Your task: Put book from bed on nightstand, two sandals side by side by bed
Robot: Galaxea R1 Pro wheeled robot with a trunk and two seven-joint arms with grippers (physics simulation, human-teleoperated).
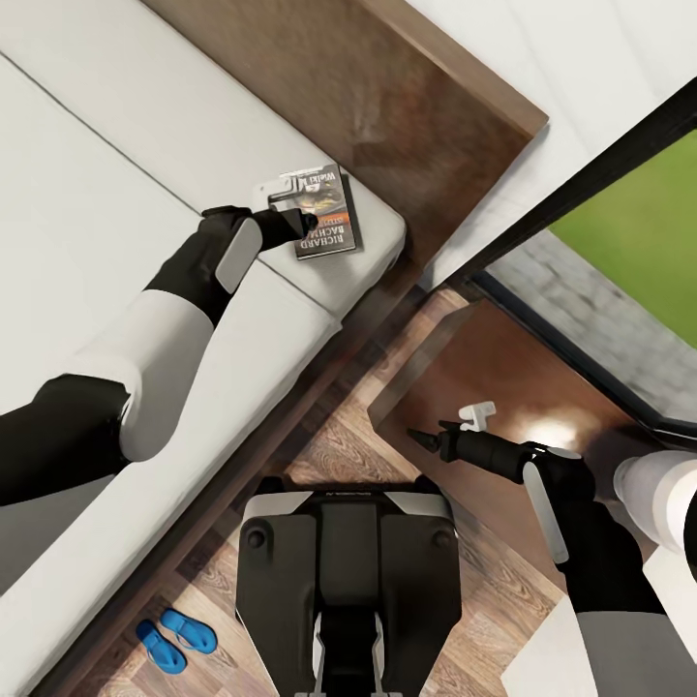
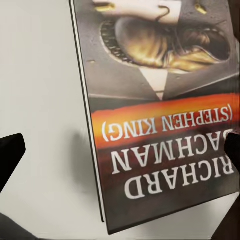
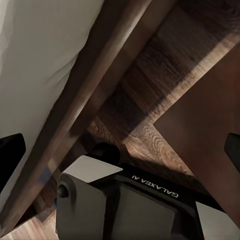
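Bed [image 1: 116, 145] mattress corner, book [image 1: 327, 215] flat, L tool [image 1: 281, 198] open over it.

Arms: both built of alternating segments, matte black at elbow and wrist, pale grey-white along the forearm shells. Left forearm shell [image 1: 160, 373] is rounded and bulbous, tapering into a black wrist with a light grey oblong inlay panel [image 1: 235, 254] just behind the claw. Right arm carries the same narrow grey inlay strip [image 1: 545, 513] on its black wrist.

Claws: black housings ending in small black angular fingers [image 1: 477, 415].

Base: dark grey-black chassis [image 1: 347, 566] with pale grey trim panels, two round black bolt-like knobs near its upper corners. In the right wrist view, white lettering "GALAXEA AI" [image 3: 154, 186] on the black cover.
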